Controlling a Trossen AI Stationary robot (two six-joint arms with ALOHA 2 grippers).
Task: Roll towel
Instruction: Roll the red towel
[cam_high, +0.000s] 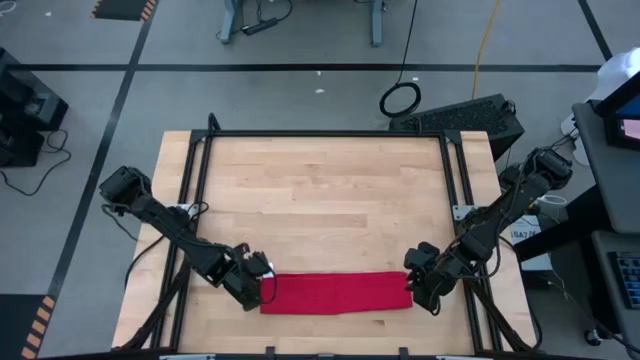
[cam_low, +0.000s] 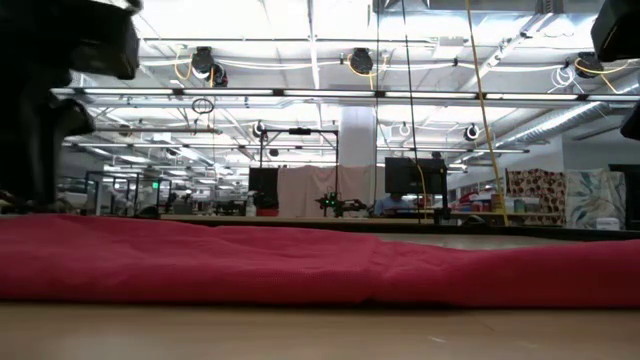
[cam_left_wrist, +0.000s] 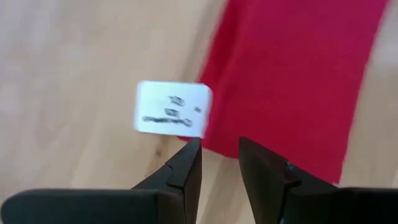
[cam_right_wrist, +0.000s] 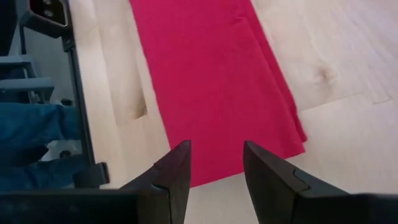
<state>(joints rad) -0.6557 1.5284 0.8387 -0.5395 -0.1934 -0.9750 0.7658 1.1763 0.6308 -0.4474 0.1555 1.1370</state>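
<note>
While the towel (cam_high: 336, 293) lies lengthwise between them, left pincer (cam_high: 258, 289) and right pincer (cam_high: 419, 291) hover apart-fingered at its ends.

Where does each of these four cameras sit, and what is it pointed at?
High: overhead, straight down; both arms, the red towel on the table.
Low: tabletop level, across the towel into the room; dark arm parts at corners.
Left wrist: past the open left claw at the tag.
Right wrist: past the open right claw.
All share the towel.
</note>
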